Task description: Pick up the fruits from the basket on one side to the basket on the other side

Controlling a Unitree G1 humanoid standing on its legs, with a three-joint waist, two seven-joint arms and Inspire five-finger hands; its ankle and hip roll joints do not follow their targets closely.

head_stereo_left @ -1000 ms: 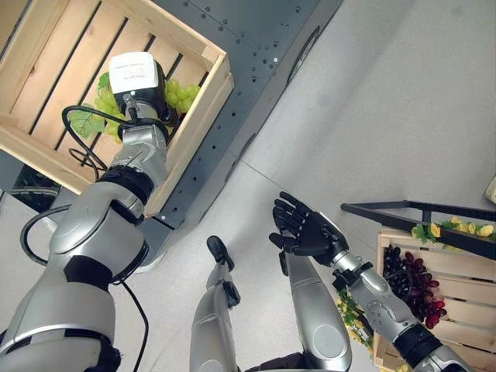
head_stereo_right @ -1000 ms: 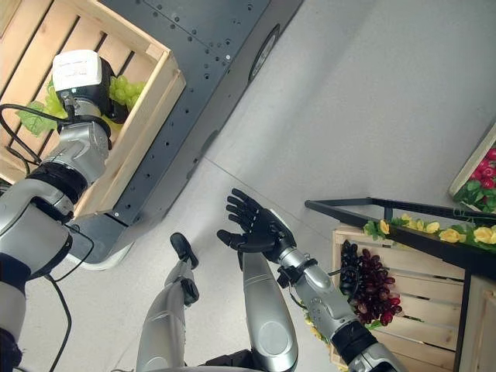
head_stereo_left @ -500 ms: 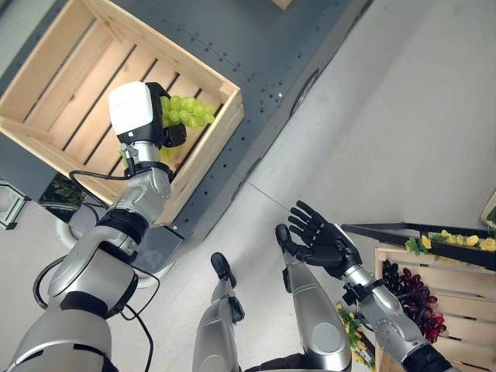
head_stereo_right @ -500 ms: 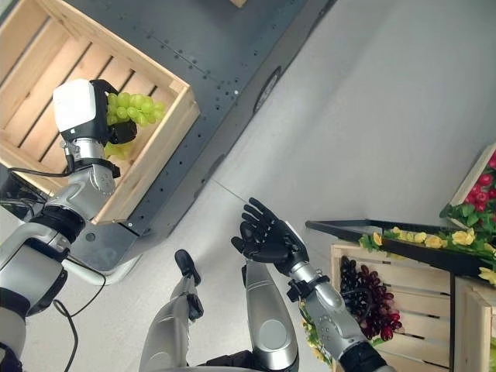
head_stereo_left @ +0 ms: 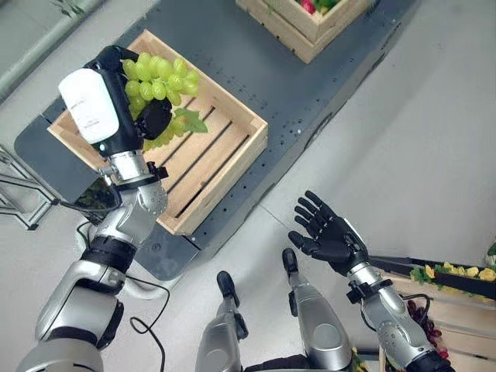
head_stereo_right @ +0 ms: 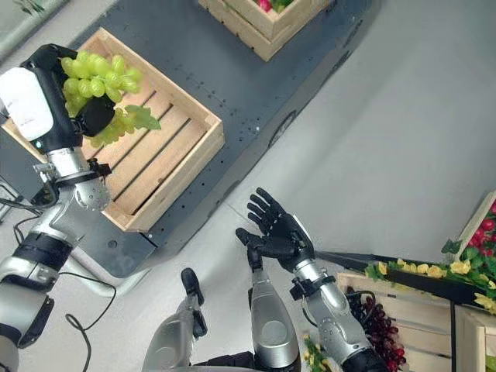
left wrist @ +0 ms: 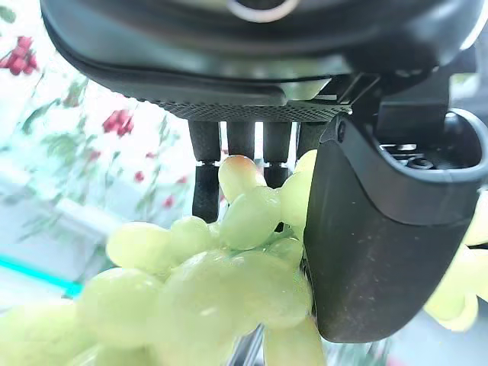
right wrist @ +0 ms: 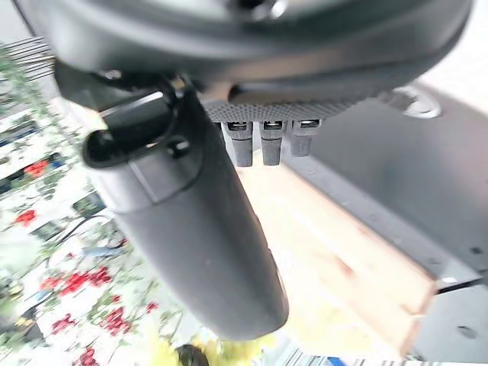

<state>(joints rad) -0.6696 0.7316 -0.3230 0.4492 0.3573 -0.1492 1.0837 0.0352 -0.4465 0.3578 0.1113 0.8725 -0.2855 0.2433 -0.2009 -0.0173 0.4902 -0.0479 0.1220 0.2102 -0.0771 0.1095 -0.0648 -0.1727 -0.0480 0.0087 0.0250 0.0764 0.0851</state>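
Grey floor [head_stereo_left: 434, 108] spreads under me, crossed by a dark metal platform [head_stereo_left: 256, 70] that carries the wooden crates. Green grapes [head_stereo_left: 159, 81] sit in my left hand [head_stereo_left: 147, 116], whose fingers and thumb are curled round the bunch; one green leaf [head_stereo_left: 190, 120] sticks out of it toward the crate's middle. In the left wrist view the grapes [left wrist: 221, 267] bulge against my thumb, with my fingers [left wrist: 204, 175] showing behind them. I hold the bunch raised over the slatted wooden crate [head_stereo_left: 225, 155] on the platform, above its far end, and I cannot tell whether it touches the wood. Farther along the platform stands a second crate [head_stereo_left: 310, 31] with red fruit and leaves inside. My right hand [head_stereo_left: 329, 236] hangs out over the floor, well apart from the grapes, palm facing inward, fingers spread and straight, holding nothing. Beside that arm, at the lower right, is another wooden crate [head_stereo_right: 411, 325] with dark purple grapes [head_stereo_right: 380, 322] in it, and a dark rail [head_stereo_right: 403, 267] trimmed with yellow flowers [head_stereo_right: 430, 271] runs above it.
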